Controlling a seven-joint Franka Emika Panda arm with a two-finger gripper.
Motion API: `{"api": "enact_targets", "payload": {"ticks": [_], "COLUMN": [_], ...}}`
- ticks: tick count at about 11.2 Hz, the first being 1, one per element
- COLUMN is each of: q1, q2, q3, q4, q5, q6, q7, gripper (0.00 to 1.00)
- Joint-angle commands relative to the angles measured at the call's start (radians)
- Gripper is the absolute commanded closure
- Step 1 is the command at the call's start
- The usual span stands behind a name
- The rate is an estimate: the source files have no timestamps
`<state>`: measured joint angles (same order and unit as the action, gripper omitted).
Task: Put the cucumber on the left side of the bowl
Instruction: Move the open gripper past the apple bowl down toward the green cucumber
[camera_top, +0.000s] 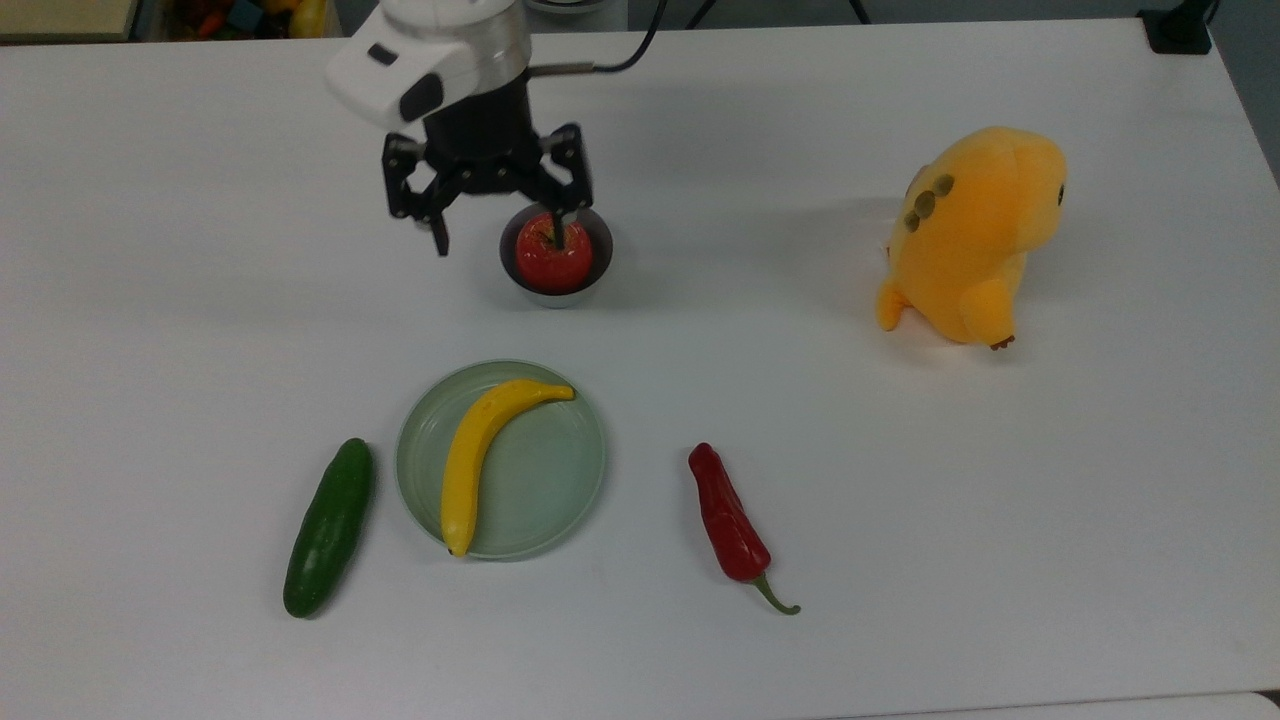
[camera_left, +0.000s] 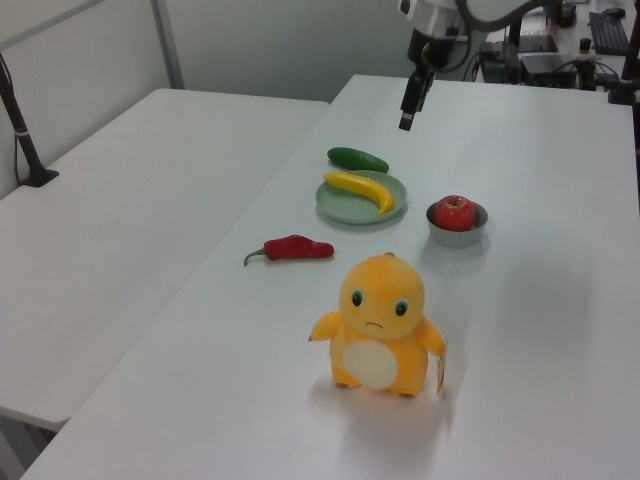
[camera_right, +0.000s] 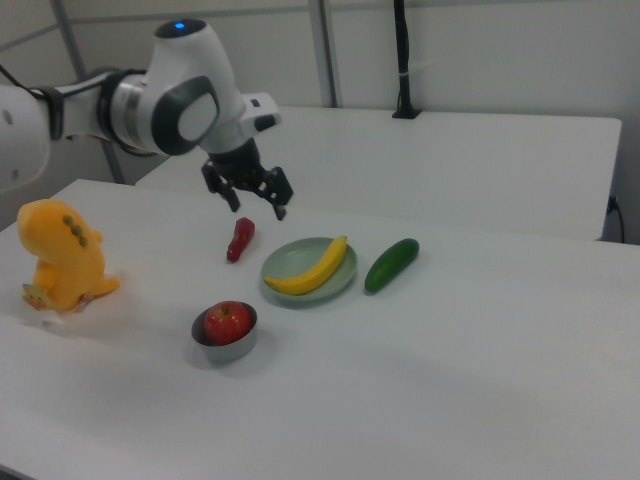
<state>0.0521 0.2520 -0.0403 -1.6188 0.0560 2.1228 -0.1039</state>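
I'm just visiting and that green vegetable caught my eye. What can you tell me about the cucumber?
The cucumber is dark green, smooth and slightly glossy, oblong with rounded ends. It lies flat on the white table, by the top view's left of the pale green plate holding the banana, close beside the plate's rim; whether they touch is unclear. The open claw hangs far from it, up near the bowl.

Top view overhead; left, right views oblique (prob. adjacent sides).
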Motion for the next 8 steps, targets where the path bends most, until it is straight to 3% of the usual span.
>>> {"api": "enact_targets", "payload": {"ticks": [1,4,8], "q1": [-0.014,-0.070,-0.133], "q2": [0.085,0.179,0.340], "q3": [-0.064,-0.070,-0.070], "q4": [0.022,0.028,0.138], "q5": [0.007,0.010,0.004], "q6": [0.179,0.348,0.480], "q7": [0.041,0.088,0.151], "gripper": [0.00,0.00,0.00]}}
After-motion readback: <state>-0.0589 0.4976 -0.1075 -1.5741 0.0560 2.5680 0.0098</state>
